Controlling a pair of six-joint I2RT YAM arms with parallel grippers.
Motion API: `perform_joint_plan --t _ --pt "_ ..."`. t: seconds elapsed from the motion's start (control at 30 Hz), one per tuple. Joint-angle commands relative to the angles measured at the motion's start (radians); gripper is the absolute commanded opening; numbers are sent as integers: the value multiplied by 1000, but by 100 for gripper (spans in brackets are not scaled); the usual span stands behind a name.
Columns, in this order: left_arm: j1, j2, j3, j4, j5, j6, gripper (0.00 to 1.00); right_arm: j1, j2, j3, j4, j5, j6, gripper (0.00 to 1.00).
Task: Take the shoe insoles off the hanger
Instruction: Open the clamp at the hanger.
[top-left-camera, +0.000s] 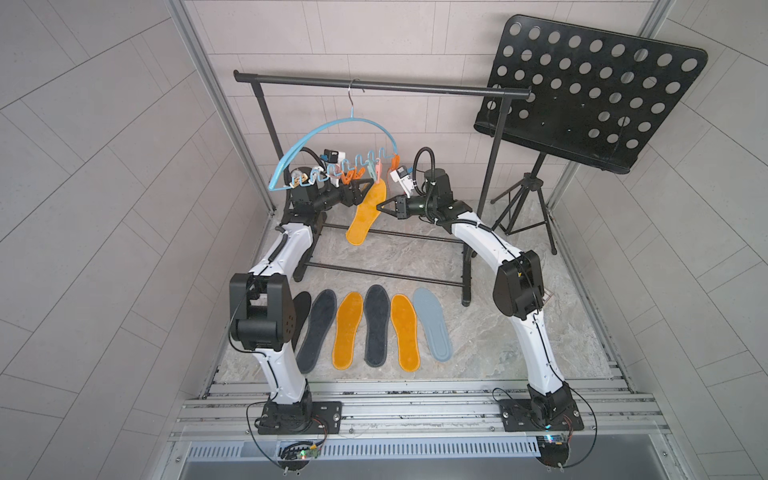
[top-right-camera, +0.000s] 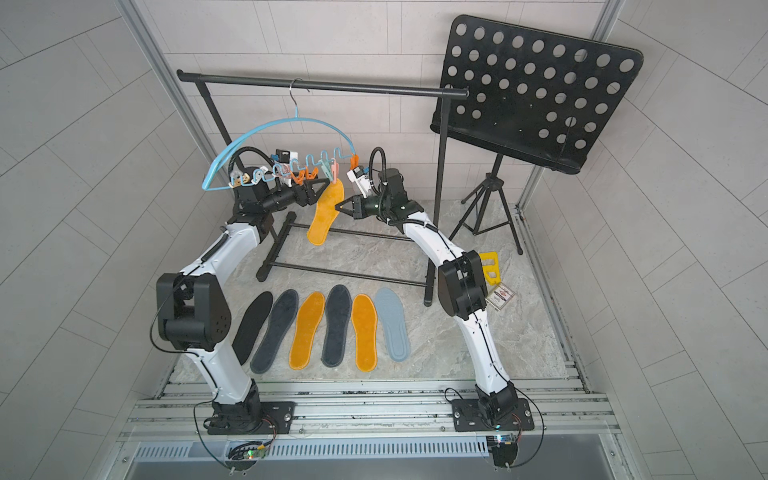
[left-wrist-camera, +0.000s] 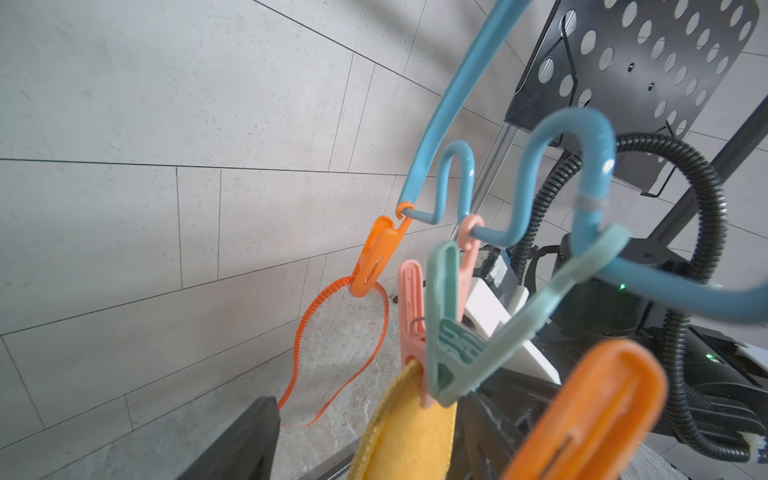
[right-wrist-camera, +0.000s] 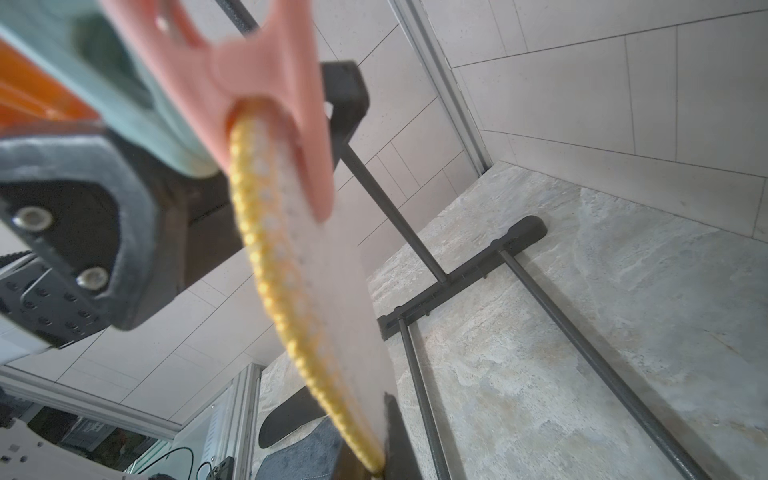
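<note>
Between the closed tips of the right claw (top-left-camera: 379, 206) the side edge of the hanging insole (top-left-camera: 365, 216), an orange-yellow one, is pinched. Its top is bitten just above that claw by a pink clip (left-wrist-camera: 411, 316) on the light-blue hanger (top-left-camera: 353, 121), and its lower end is slanted down and away from the claw, clear of the table (top-left-camera: 498, 332). Opposite the right claw, the left claw (top-left-camera: 365, 190) is seen with its jaws spread wide to either side of the clipped top; whether the clip is touched cannot be told. Ahead of the left claw a red-orange-edged insole (left-wrist-camera: 340, 349) is held by an orange clip (left-wrist-camera: 376, 257) at the hanger's end. High above both claws the hanger is hooked over a black garment rack (top-left-camera: 374, 86). Well below the claws, six insoles are laid side by side on the table: a black insole (top-right-camera: 251, 328) on the left claw's side, a dark grey insole (top-left-camera: 316, 330), a flat orange-yellow insole (top-left-camera: 348, 330), a second dark grey insole (top-left-camera: 376, 326), a second orange-yellow insole (top-left-camera: 405, 332) and a light grey-blue insole (top-left-camera: 433, 324) on the right claw's side.
</note>
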Motion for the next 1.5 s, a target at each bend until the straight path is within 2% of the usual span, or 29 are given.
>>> perform_joint_plan --t 0.0,0.2,0.3,0.43,0.5,0.6,0.7,0.83,0.93,1.07,1.17,1.33,1.47 --pt "-2 3 47 75 64 -6 77 -4 -32 -5 -44 -76 -5 0" --pt "-13 28 82 69 160 -26 76 -10 -36 -11 -52 -113 -6 0" --pt "-18 9 75 6 175 13 75 -11 -35 -6 -50 -113 -3 0" --pt "-11 -37 38 -206 93 187 72 -17 -34 1 -46 -110 -3 0" --pt "3 -51 5 -231 55 200 70 -21 -35 2 -44 -109 0 0" --pt "29 -76 -55 -200 58 181 70 -27 -38 2 -45 -109 0 0" --pt "45 -102 -85 -237 51 217 70 -29 -39 -1 -47 -113 1 0" --pt "61 -125 -50 -473 -8 379 70 -29 -42 -1 -44 -116 4 0" --pt "77 -124 -36 -570 -48 425 70 -30 -40 -2 -40 -120 5 0" --pt "85 -94 -28 -564 -112 400 72 -30 -40 -5 -33 -129 9 0" --pt "87 -42 50 -555 -154 317 72 -30 -41 -8 -27 -145 8 0" --pt "77 59 214 -538 -107 204 71 -30 -45 -16 -30 -174 -3 0" --pt "62 64 246 -478 -42 175 71 -30 -46 -26 -37 -184 -13 0"
